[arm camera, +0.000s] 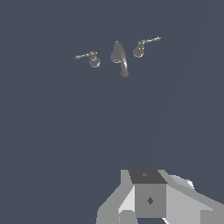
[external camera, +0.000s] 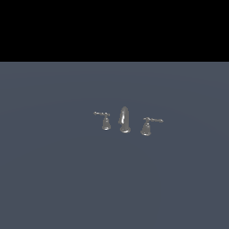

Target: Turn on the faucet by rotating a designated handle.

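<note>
The chrome faucet stands in the middle of the exterior view, its upright curved spout (external camera: pixel 124 120) between two lever handles. The handle (external camera: pixel 105 120) with the thin lever and narrow bell base is on the exterior view's left. The twin handle (external camera: pixel 147 125) with the bulkier base is on the right. In the wrist view the spout (arm camera: pixel 119 57) stands far off with a handle on each side, and I cannot tell which handle is which. My gripper (arm camera: pixel 148 199) shows only as grey and white blocks at the picture's edge, far from the faucet and touching nothing. It is out of the exterior view.
A flat blue-grey floor (external camera: pixel 53 179) spreads all around the faucet. A black band fills the upper part of the exterior view. No other objects show.
</note>
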Robot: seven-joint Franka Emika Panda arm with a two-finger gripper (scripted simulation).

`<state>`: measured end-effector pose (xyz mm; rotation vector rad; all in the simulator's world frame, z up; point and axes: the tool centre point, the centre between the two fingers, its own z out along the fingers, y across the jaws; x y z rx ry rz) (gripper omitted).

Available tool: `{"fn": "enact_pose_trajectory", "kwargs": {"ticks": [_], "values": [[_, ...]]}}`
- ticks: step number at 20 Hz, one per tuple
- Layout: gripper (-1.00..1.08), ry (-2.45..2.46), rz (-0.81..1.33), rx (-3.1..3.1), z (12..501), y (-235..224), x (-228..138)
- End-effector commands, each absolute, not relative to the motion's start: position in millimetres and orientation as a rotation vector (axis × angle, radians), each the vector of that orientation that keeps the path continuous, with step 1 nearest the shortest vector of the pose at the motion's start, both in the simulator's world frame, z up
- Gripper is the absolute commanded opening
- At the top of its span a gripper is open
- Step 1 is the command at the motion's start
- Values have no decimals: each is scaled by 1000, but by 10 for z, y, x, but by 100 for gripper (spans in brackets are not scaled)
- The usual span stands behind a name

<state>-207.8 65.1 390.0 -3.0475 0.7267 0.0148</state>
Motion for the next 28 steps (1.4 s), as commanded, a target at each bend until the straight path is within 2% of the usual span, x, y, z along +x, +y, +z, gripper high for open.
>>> {"fn": "enact_pose_trajectory", "kwargs": {"ticks": [1,14,28], "values": [[-100,811,14,-3025,3770,737,-1980],[-100,1214,15,-2883,3127,1071,-1409],[-100,1579,14,-2697,2515,1226,-786]]}}
